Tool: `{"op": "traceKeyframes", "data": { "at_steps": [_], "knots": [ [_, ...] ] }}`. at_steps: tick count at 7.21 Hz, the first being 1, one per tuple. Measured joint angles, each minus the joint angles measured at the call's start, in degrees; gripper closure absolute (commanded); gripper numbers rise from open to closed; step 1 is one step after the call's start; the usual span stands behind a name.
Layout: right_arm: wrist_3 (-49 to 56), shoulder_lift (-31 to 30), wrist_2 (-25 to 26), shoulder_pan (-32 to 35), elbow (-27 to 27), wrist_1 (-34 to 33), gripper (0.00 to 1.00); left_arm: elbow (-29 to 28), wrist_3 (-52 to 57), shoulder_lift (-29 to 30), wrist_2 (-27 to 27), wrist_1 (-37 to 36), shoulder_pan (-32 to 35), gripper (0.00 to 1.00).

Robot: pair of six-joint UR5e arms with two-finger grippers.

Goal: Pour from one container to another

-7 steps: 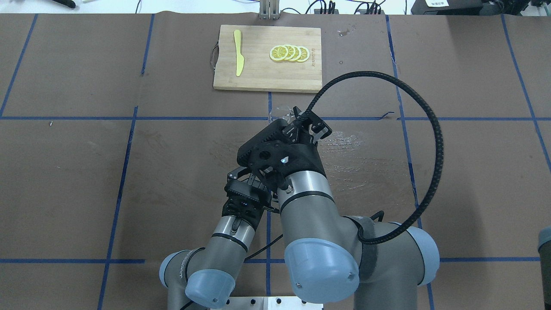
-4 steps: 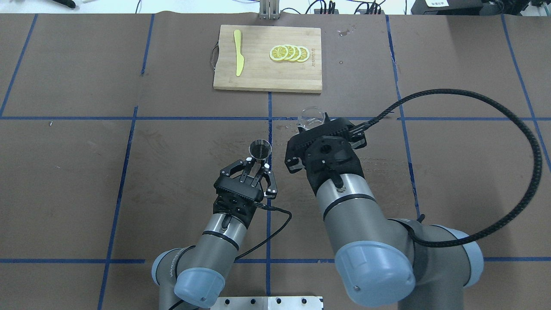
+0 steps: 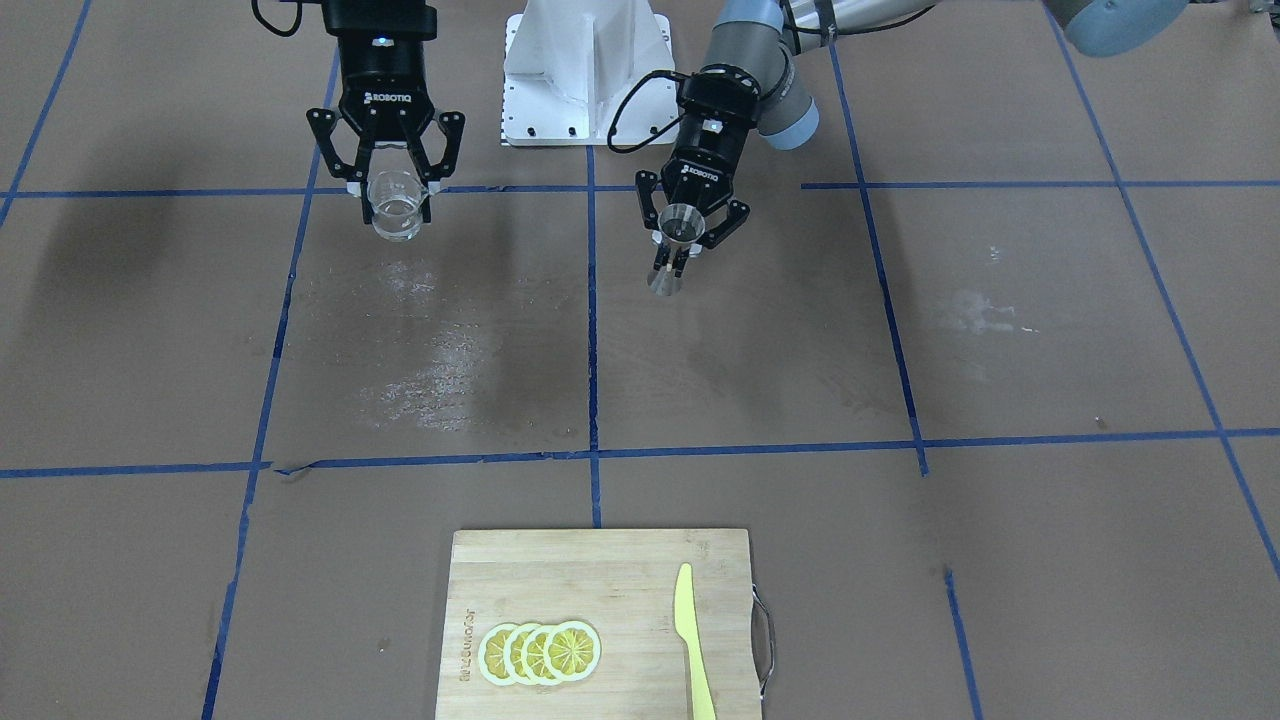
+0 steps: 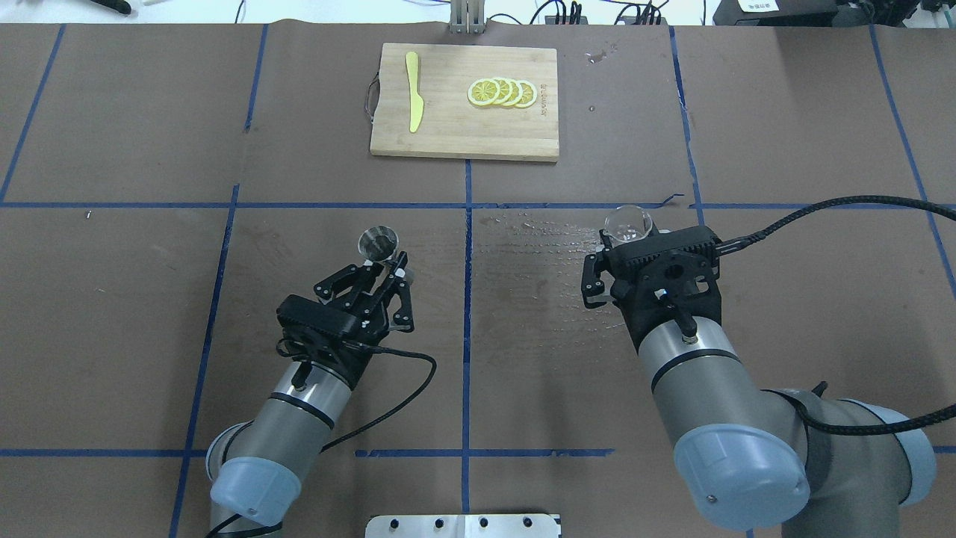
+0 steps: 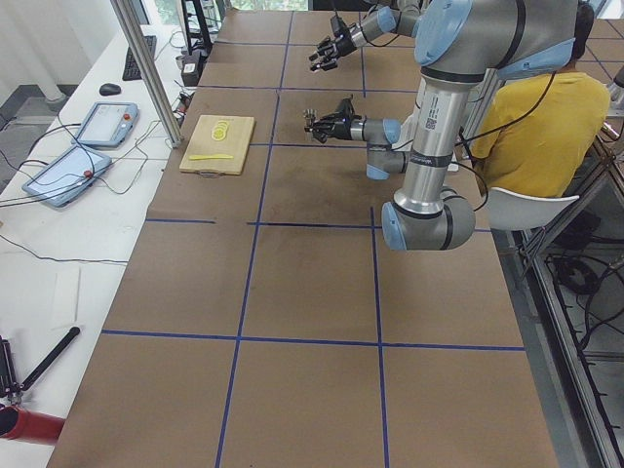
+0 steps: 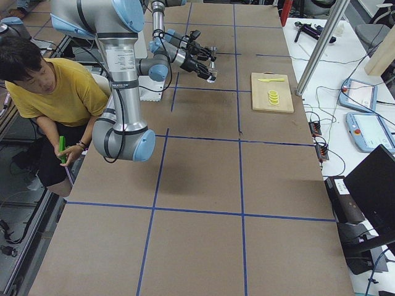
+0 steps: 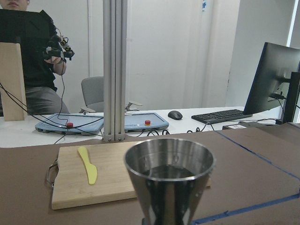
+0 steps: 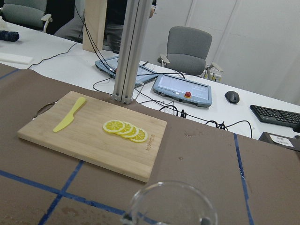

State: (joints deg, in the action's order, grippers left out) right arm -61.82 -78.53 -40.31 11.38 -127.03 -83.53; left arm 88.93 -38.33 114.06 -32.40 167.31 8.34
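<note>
My right gripper (image 4: 631,237) is shut on the clear glass beaker (image 4: 627,222), upright at the right of the table's middle; the front view shows the beaker (image 3: 397,215) between the fingers of the right gripper (image 3: 397,203). Only the beaker's rim (image 8: 171,206) shows in the right wrist view. To the left of the centre line, my left gripper (image 4: 385,263) is shut on the steel jigger (image 4: 378,243) at its waist. The jigger (image 3: 675,245) leans slightly in the left gripper (image 3: 672,258). Its upper cup (image 7: 168,180) shows at the lower middle of the left wrist view.
A wooden cutting board (image 4: 448,131) lies at the far middle with lemon slices (image 4: 502,93) and a yellow knife (image 4: 413,90) on it. A wet patch (image 4: 553,235) spreads over the brown paper between the two grippers. A person in yellow (image 6: 55,92) sits behind the robot.
The two grippers were close together at the centre, the right above the left. The right has swung right with the beaker and the left has moved left with the jigger.
</note>
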Motion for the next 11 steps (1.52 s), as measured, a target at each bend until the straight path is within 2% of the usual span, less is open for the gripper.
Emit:
{"op": "traceKeyframes", "data": {
  "at_steps": [3, 4, 7, 9, 11],
  "knots": [
    [-2.38, -10.59, -0.09, 0.13, 1.40, 12.85, 0.99, 0.56, -4.19, -11.95, -0.58, 10.70, 1.32, 1.00],
    [-2.46, -12.07, -0.11, 0.17, 2.56, 15.55, 0.99, 1.50, -4.35, -16.78, -1.63, 12.81, 2.18, 1.00],
    [-2.46, -12.83, -0.12, 0.24, 4.63, 17.12, 0.99, 4.85, -4.06, -31.88, -5.00, 14.51, 5.61, 1.00],
    [-2.41, -12.72, -0.12, 0.29, 5.30, 17.17, 0.99, 1.35, -5.68, -37.36, -6.68, 18.00, 7.75, 1.00],
    [-2.35, -12.41, -0.12, 0.30, 5.59, 17.18, 0.99, -6.24, -7.82, -39.04, -7.05, 29.46, 8.18, 1.00]
  ]
}}
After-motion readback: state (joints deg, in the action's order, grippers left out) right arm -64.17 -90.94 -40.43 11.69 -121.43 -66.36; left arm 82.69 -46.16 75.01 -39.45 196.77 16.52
